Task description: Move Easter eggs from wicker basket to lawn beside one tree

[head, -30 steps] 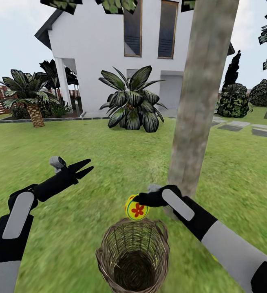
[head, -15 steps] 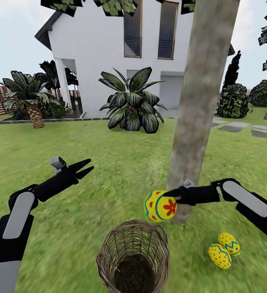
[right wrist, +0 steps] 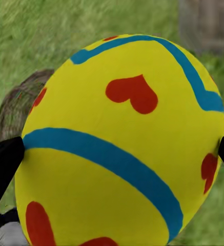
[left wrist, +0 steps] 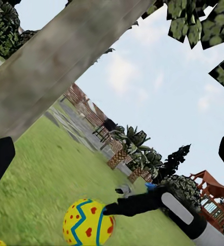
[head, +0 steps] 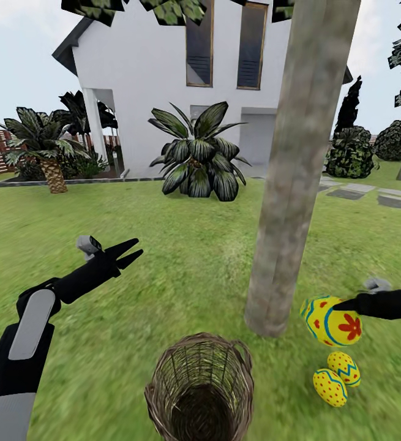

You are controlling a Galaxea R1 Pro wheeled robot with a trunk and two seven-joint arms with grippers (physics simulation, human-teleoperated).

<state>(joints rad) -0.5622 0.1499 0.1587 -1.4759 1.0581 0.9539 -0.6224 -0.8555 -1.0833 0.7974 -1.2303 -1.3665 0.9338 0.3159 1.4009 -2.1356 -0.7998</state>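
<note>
My right gripper [head: 340,307] is shut on a yellow Easter egg [head: 332,320] with red flowers and blue bands, held just above the lawn [head: 182,269] to the right of the tree trunk [head: 286,184]. In the right wrist view that egg [right wrist: 122,143] sits between my fingers [right wrist: 4,164]. Two more eggs [head: 330,387] [head: 345,367] lie touching on the grass right below it, near the trunk's base. The wicker basket [head: 200,386] stands in front of me, and no egg shows in it. My left gripper [head: 130,251] hangs open over the grass to the left.
A white house [head: 163,79] stands behind, with a leafy palm [head: 197,153] before it and a short palm [head: 47,147] at the left by a wooden fence. Paving slabs [head: 359,190] and dark bushes [head: 350,150] lie at the right.
My right gripper has carried the egg from above the basket rightward, past the trunk, to just over the two eggs on the grass. The left arm stayed still.
</note>
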